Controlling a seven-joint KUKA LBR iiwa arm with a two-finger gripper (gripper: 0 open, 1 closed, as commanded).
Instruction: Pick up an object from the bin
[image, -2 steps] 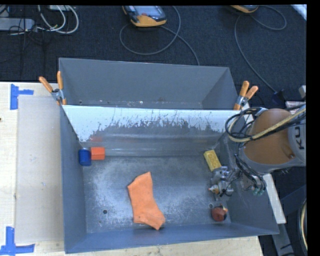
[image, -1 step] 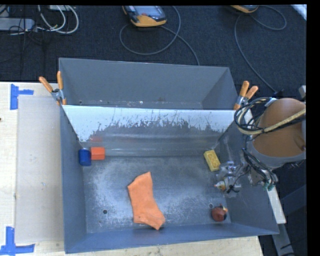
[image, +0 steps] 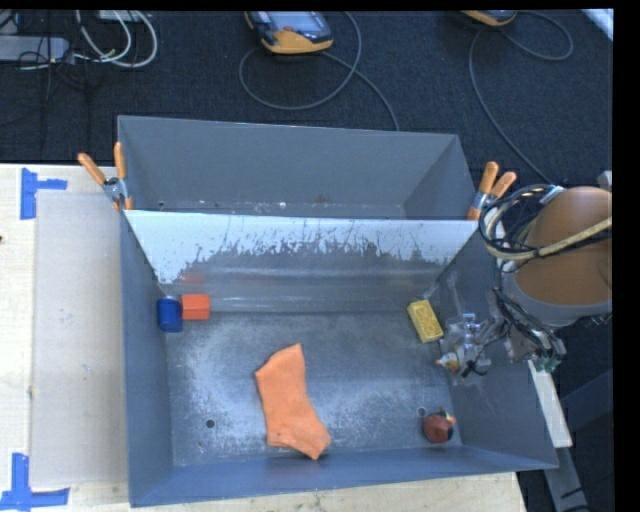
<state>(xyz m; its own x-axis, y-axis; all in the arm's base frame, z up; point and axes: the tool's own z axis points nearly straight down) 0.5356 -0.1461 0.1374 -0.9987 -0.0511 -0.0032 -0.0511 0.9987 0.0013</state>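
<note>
My gripper (image: 462, 352) hangs over the right side of the bin floor, close to the right wall. A flat yellow block (image: 425, 321) lies just to its upper left, tilted against the back right corner. A small dark red round thing (image: 438, 427) sits on the floor below the gripper, near the front right corner. Nothing shows between the fingers.
An orange cloth (image: 289, 402) lies crumpled in the front middle of the floor. At the far left, by the back wall, a blue cylinder (image: 170, 314) touches a small orange block (image: 196, 307). The arm with its brown cover and cables stands over the right rim.
</note>
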